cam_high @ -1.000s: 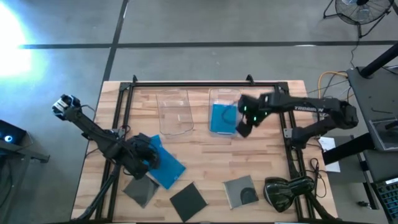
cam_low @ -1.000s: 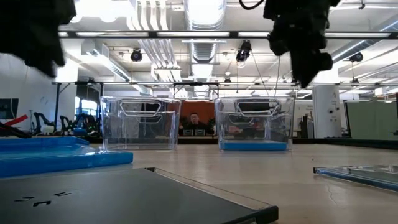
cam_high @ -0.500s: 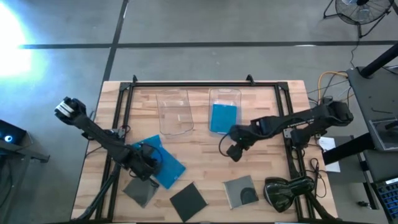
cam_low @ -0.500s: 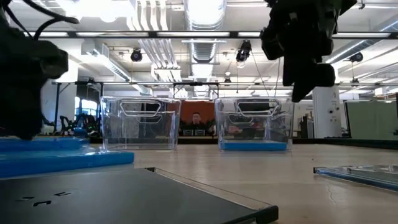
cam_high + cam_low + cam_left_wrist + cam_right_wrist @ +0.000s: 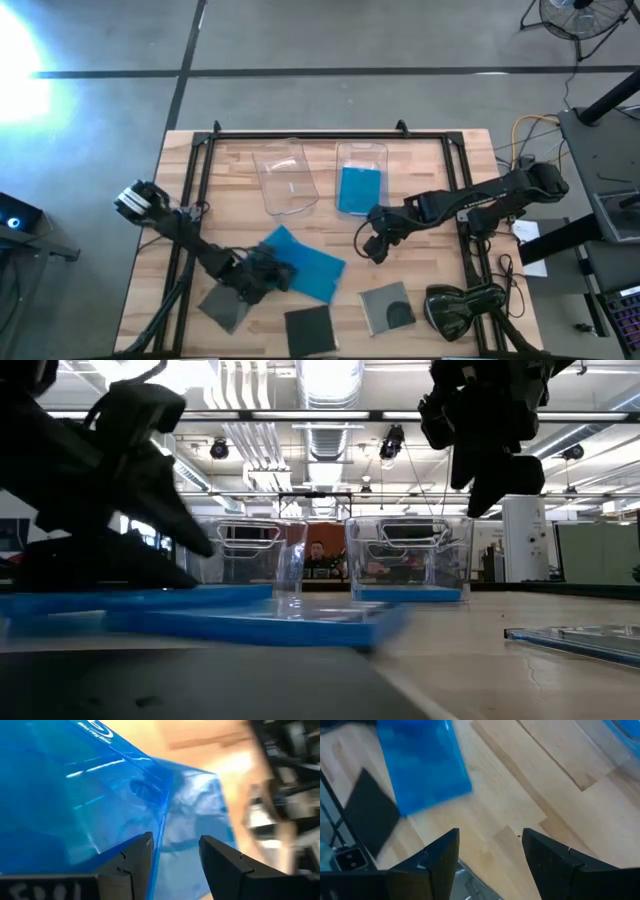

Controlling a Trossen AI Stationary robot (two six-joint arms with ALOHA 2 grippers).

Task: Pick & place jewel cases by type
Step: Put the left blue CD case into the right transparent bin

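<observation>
Two translucent blue jewel cases (image 5: 312,265) lie overlapped on the table's near middle, the upper case (image 5: 75,795) partly on the lower one (image 5: 195,815). My left gripper (image 5: 268,276) is open and low at their left end. A third blue case (image 5: 359,188) lies in the right clear bin (image 5: 362,152). Dark cases lie flat near the front edge (image 5: 226,306), (image 5: 310,328), and a grey one (image 5: 386,308). My right gripper (image 5: 372,248) hangs open above bare table, right of the blue pair. My left gripper comes at the blue pair slanting down from the table's left. One finger (image 5: 127,862) lies over the upper case beside its edge (image 5: 159,832), the other (image 5: 220,862) over the lower case. Both cases lie flat on the table. Whether the fingers touch them, I cannot tell.
An empty clear bin (image 5: 290,185) stands skewed at the far middle, close to the blue pair's far corner. A bulky black device (image 5: 465,310) sits at the near right corner. A black frame (image 5: 300,137) borders the table. Bare wood lies between the bins and the near cases.
My left gripper has sunk and tipped downward, going toward the table's right. The two blue cases have slid right along the table and fanned apart. The empty bin has turned askew. My right gripper came from over the right bin toward the near edge, then kept still.
</observation>
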